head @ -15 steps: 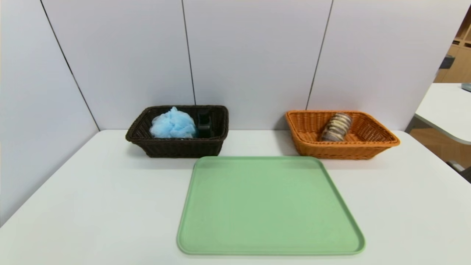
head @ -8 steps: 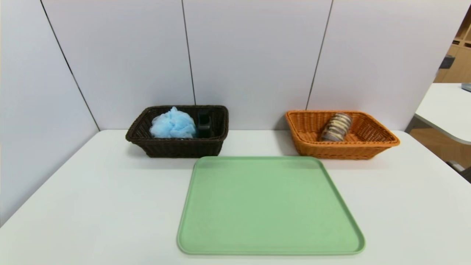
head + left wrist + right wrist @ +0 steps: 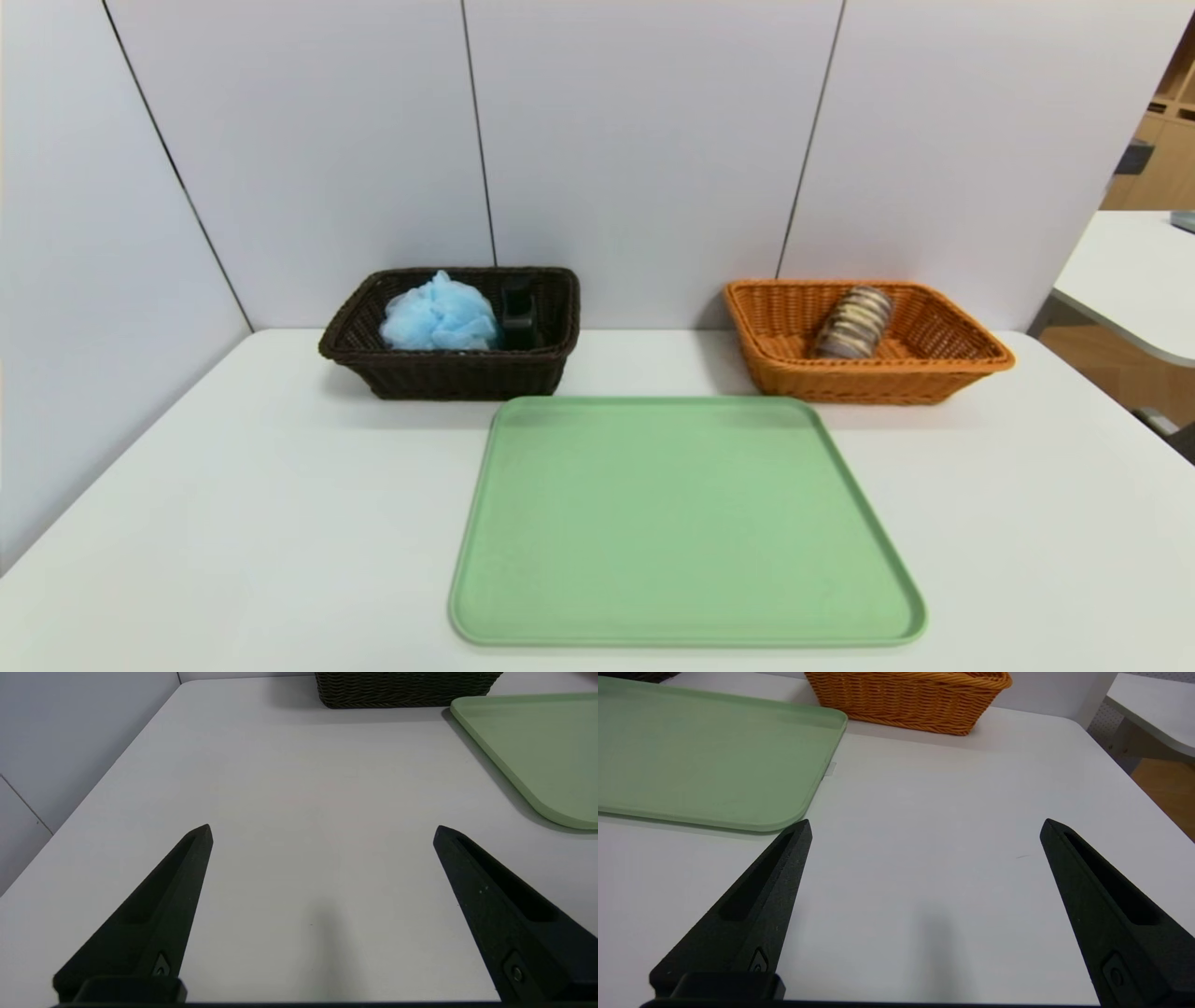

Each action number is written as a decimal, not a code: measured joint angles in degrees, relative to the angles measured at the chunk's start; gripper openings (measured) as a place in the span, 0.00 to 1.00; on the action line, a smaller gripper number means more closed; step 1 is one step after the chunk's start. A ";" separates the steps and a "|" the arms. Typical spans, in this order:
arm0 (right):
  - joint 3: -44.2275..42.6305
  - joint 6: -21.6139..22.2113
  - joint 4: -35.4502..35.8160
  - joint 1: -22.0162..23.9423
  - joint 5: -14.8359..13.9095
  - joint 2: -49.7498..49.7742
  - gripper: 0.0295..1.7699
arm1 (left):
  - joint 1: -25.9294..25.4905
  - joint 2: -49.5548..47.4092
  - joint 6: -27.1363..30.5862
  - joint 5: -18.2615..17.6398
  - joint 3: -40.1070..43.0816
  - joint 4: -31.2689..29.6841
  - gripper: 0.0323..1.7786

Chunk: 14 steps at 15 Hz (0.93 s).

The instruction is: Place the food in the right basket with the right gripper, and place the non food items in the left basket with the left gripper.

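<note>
Tray [image 3: 686, 523] between and before baskets

The left basket [image 3: 448, 373] and the right basket [image 3: 868, 383] stand well apart on the table [image 3: 233, 523], both at its back, close to the wall [image 3: 644, 140]. In the left basket lie the bath pouf [image 3: 439, 315], on the left, and the bottle [image 3: 518, 317], just beside it on the right. The pack of biscuits [image 3: 854, 323] lies (a little aslant, as it happens) in the right basket. The tray [image 3: 686, 523] lies before the baskets, in the middle of the table.
</note>
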<state>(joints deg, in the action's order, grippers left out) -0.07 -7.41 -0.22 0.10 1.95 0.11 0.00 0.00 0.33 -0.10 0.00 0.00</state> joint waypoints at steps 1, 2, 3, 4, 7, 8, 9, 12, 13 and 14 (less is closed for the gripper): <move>0.02 0.20 -0.02 0.00 -0.02 0.00 0.96 | 0.00 0.00 0.02 0.00 0.00 0.00 0.95; 0.02 0.74 -0.02 0.00 -0.02 0.00 0.96 | 0.00 0.00 0.00 0.00 0.00 0.00 0.95; 0.05 1.61 0.06 0.00 -0.09 0.00 0.96 | 0.00 0.00 0.02 0.02 0.00 0.00 0.95; 0.05 2.65 0.17 0.00 -0.13 0.00 0.96 | 0.00 0.00 0.02 0.00 0.00 0.00 0.95; 0.07 4.33 0.22 0.00 -0.50 0.00 0.96 | 0.00 0.00 0.00 0.00 0.00 0.00 0.95; 0.07 4.35 0.20 0.00 -0.55 0.00 0.96 | 0.00 0.00 0.02 0.00 0.00 0.00 0.95; 0.07 4.44 0.15 0.00 -0.59 0.00 0.96 | 0.00 0.00 0.02 0.00 0.00 0.00 0.95; 0.07 4.04 0.12 0.00 -0.41 0.00 0.96 | 0.00 0.00 0.00 0.00 0.00 0.00 0.95; 0.07 4.33 0.11 0.00 -0.57 0.00 0.96 | 0.00 0.00 0.00 0.00 0.00 0.00 0.95; 0.07 4.36 0.00 0.00 -0.61 0.00 0.96 | 0.00 0.00 0.02 0.00 0.00 0.00 0.95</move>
<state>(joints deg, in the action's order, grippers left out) 0.00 -3.05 -0.22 0.10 1.34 0.11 0.00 0.00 0.35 -0.10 0.00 0.00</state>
